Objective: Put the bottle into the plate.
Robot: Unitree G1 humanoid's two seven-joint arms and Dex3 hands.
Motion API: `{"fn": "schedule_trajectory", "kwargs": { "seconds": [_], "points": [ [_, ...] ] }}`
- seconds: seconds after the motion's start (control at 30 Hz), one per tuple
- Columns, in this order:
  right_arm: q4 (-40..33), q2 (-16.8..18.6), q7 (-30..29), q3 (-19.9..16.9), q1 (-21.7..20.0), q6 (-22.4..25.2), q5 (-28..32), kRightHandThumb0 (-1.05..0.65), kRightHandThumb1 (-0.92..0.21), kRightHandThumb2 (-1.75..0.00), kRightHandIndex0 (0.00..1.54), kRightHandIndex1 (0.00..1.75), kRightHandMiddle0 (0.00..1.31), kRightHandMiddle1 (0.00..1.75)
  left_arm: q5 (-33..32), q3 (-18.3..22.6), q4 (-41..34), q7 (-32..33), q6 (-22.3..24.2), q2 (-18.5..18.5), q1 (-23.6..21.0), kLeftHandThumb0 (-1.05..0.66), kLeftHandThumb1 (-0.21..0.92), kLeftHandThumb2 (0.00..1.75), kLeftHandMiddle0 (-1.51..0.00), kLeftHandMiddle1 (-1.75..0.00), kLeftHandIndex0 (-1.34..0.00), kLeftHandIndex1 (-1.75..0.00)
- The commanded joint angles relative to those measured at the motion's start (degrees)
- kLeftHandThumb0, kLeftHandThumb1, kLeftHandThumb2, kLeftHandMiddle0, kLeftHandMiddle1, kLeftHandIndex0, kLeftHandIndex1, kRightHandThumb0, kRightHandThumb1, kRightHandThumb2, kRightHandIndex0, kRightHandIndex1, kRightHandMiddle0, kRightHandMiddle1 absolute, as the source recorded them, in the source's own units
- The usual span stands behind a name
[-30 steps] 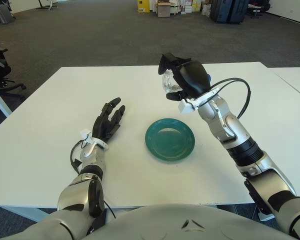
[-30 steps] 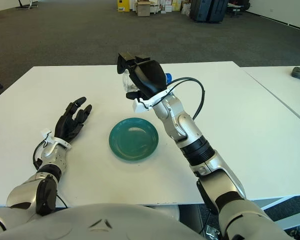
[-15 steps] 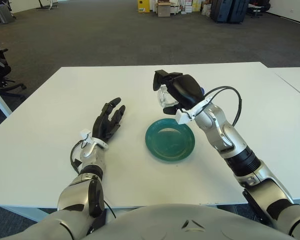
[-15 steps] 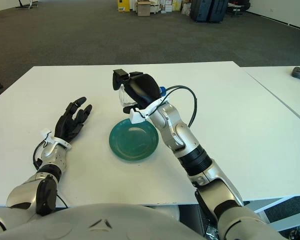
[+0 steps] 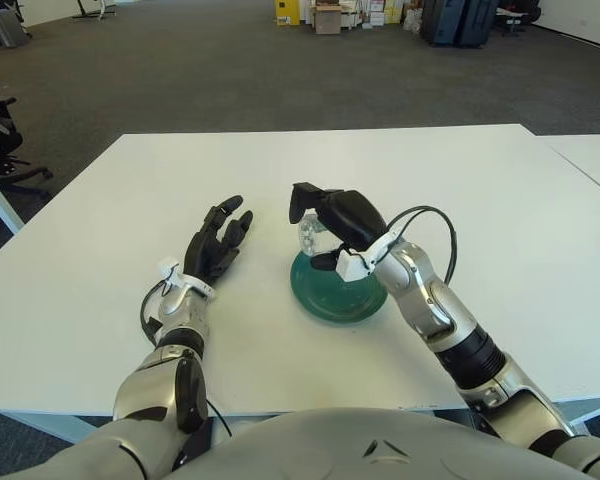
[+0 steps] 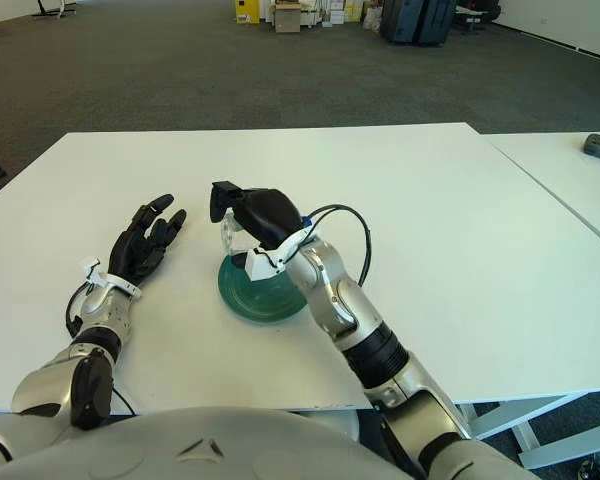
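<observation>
Left eye view: the right hand point(image 5: 330, 222) is wrapped around a bottle point(image 5: 309, 237), holding it over the far-left rim of the plate point(image 5: 363, 301) at the middle of the white desk point(image 5: 500, 210). The bottle looks like clear, thin plastic, and it is probably light and easily dented. The smooth wall could slip or buckle under a hard squeeze, so a moderate grip around the middle of the body, as the dark fingers point(image 5: 302, 197) have it now, seems the safest hold. Whether it holds any liquid cannot be told. Little of it shows: a transparent, glinting patch between the fingers and the palm, with the rest hidden behind the hand; in the right eye view a bit of its blue cap shows behind the hand. It hangs low over the plate's edge, and contact with the dish cannot be judged. The plate is a shallow, round, teal dish. The left hand point(image 5: 217, 243) is held just above the desk, well apart to the left, fingers extended and holding nothing.
</observation>
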Motion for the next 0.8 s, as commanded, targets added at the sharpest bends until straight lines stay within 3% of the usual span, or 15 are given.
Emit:
{"fn": "schedule_trajectory", "kwargs": {
  "seconds": [0.0, 0.57, 0.63, 0.67, 0.73, 0.77],
  "points": [
    [1.3, 1.1, -1.3, -1.4, -0.8, -0.6, 1.7, 0.00, -0.06, -1.61, 0.79, 1.74, 0.58, 1.75, 0.3, 0.0, 2.0, 0.5, 1.9, -0.2, 2.2, -0.59, 0.92, 0.54, -0.55, -0.01, -0.06, -0.94],
    [4.0, 1.9, -4.1, -0.6, -1.1, -1.4, 0.6, 0.00, -0.04, -1.64, 0.81, 1.73, 0.61, 1.75, 0.6, -0.2, 1.9, 1.5, 2.1, 0.2, 2.4, -0.61, 0.92, 0.52, -0.56, -0.01, -0.08, -0.96],
    [4.5, 1.2, -5.0, -0.2, -1.6, -2.5, -0.7, 0.00, -0.18, -1.45, 0.72, 1.74, 0.55, 1.64, 0.7, -0.2, 1.9, 1.9, 2.2, 0.3, 2.5, -0.62, 0.92, 0.50, -0.55, -0.01, -0.08, -0.96],
    [4.7, 0.7, -5.4, 0.0, -1.9, -3.2, -1.2, 0.00, -0.37, -1.18, 0.57, 1.74, 0.51, 1.55, 0.8, -0.2, 2.0, 2.2, 2.2, 0.4, 2.5, -0.62, 0.92, 0.49, -0.55, -0.01, -0.07, -0.96],
    [5.0, -0.1, -5.7, 0.2, -2.2, -4.2, -2.0, 0.00, -0.57, -0.91, 0.42, 1.74, 0.46, 1.47, 0.8, -0.2, 2.1, 2.4, 2.3, 0.5, 2.7, -0.63, 0.92, 0.49, -0.54, -0.01, -0.06, -0.95],
    [5.3, -1.0, -5.4, 0.5, -2.8, -5.1, -2.7, -0.13, -0.69, -0.72, 0.27, 1.69, 0.43, 1.51, 0.8, -0.1, 2.6, 2.8, 2.4, 0.6, 2.9, -0.63, 0.92, 0.48, -0.54, -0.01, -0.06, -0.95]
  ]
}}
